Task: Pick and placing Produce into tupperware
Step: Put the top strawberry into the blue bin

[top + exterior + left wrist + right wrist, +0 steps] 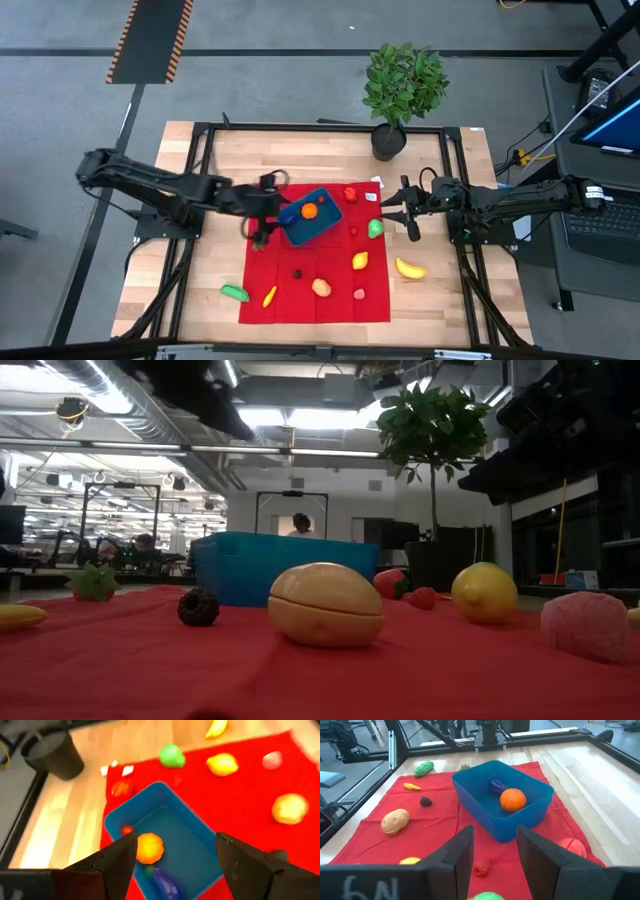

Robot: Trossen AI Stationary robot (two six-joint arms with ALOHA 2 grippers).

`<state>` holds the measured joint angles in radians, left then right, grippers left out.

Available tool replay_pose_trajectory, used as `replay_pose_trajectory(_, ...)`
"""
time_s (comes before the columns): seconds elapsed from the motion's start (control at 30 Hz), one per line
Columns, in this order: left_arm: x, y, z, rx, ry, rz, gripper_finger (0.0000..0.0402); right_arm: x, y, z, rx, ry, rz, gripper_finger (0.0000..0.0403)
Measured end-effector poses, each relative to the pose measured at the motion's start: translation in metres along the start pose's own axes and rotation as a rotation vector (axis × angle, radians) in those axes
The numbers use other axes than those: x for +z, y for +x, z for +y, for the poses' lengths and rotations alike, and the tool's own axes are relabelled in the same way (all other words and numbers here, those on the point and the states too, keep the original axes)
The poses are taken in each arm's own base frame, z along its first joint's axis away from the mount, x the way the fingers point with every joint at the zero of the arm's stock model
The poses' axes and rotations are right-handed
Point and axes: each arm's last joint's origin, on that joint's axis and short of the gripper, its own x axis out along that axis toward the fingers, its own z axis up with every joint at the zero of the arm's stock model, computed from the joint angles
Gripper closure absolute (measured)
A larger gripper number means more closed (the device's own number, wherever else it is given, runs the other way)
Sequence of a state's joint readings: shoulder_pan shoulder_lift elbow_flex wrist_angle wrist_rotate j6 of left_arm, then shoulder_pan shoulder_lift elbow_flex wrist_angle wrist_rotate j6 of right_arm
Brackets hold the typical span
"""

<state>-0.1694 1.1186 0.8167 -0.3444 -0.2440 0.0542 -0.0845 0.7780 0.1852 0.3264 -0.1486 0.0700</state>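
While both grippers gape empty, the tupperware (268, 565) wall hides its produce in the low view.

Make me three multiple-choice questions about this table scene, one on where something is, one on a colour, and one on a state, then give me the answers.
1. Where does the orange round fruit lie?
A. inside the blue container
B. on the bare wood
C. beside the potted plant

2. What colour is the cloth under the container?
A. green
B. red
C. white

3. How does the left gripper stand?
A. shut on a banana
B. shut on the container's rim
C. open, holding nothing

Answers:
1. A: the orange fruit sits in the blue container next to a dark purple piece.
2. B: the cloth is red.
3. C: the left gripper shows its fingers wide apart over the container, with nothing between them.
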Motion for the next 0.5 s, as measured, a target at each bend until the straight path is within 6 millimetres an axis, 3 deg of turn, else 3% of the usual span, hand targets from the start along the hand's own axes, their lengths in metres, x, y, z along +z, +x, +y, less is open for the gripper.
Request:
replay_pose_trajectory(0.27,-0.046,-0.03,-0.006,-0.019,-0.071,-0.191,0.0146,0.005,0.0,0.0,0.005,0.046,-0.034,0.0254)
replay_pose_trajectory(0.5,-0.078,-0.043,-0.006,-0.03,-0.142,-0.299,0.0143,0.035,0.0,0.001,-0.037,0.029,-0.011,0.0248)
